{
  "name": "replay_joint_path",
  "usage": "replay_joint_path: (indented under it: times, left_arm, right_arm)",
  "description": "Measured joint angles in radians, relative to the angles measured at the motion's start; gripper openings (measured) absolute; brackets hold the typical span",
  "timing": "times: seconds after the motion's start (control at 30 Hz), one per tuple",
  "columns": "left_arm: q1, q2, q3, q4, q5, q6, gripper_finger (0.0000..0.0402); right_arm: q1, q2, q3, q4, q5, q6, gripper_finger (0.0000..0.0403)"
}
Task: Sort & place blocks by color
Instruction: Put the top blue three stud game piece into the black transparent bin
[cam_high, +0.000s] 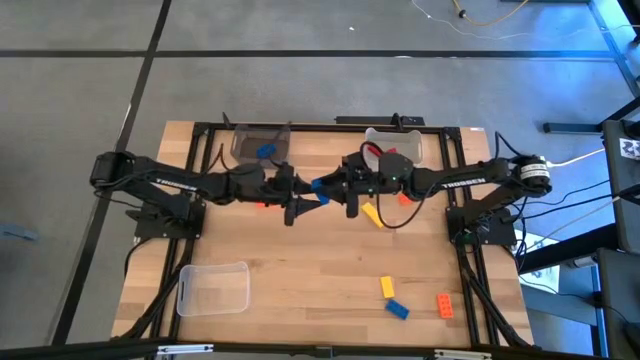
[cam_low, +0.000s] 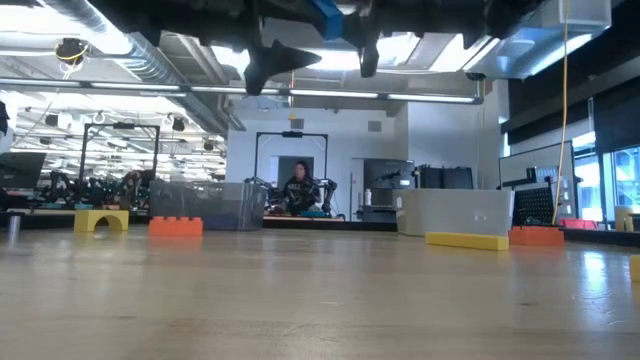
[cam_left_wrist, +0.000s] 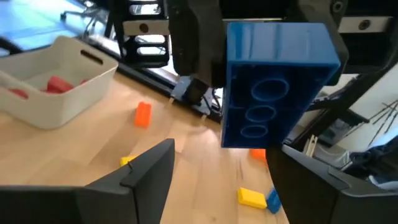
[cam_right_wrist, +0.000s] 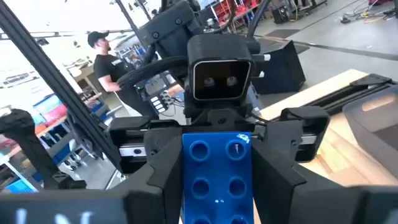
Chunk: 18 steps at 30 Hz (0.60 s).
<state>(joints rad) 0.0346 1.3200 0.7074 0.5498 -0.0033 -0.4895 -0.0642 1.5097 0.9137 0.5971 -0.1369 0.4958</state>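
A light wooden table (cam_high: 320, 270) on a dark frame stands on a grey floor, and a workshop with benches and a seated person (cam_low: 300, 190) shows beyond its far edge.

Above the table's middle, a blue block (cam_high: 322, 184) hangs in the air between the two arms. The right gripper (cam_high: 340, 185) is clenched on it: in the right wrist view the studded blue block sits squeezed between that arm's two dark fingers (cam_right_wrist: 155, 165). The left gripper (cam_high: 300, 200) faces it from the left with its jaws spread, the block's hollow underside lying in the gap between its fingers (cam_left_wrist: 146, 171); whether they touch the block cannot be told.

Just near of the right gripper lie a long yellow block (cam_high: 371, 213) and an orange block (cam_high: 405, 198). At the far edge, a clear bin (cam_high: 260, 143) holds another blue block (cam_high: 265, 151), and a white bin (cam_high: 395, 145) to its right holds red blocks (cam_left_wrist: 57, 84). An empty clear bin (cam_high: 213, 288) sits at the near left. At the near right lie a yellow block (cam_high: 386, 287), a blue block (cam_high: 398, 308) and an orange block (cam_high: 444, 305).
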Motion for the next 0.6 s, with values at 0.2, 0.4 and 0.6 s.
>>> replay_joint_path:
  times: [0.2, 0.4, 0.6]
  left_arm:
    - [-0.002, -0.012, 0.002, 0.013, 0.118, 0.053, 0.0247]
    - [-0.001, -0.014, 0.005, 0.021, 0.183, 0.053, 0.0248]
    - [-0.002, -0.014, 0.005, 0.024, 0.157, 0.053, 0.0248]
  right_arm:
    - [0.005, -0.003, 0.0, 0.036, -0.025, -0.005, 0.0141]
    - [0.003, -0.007, -0.003, 0.011, -0.044, -0.035, 0.0141]
    - [0.002, -0.007, -0.003, 0.012, -0.037, -0.03, 0.0141]
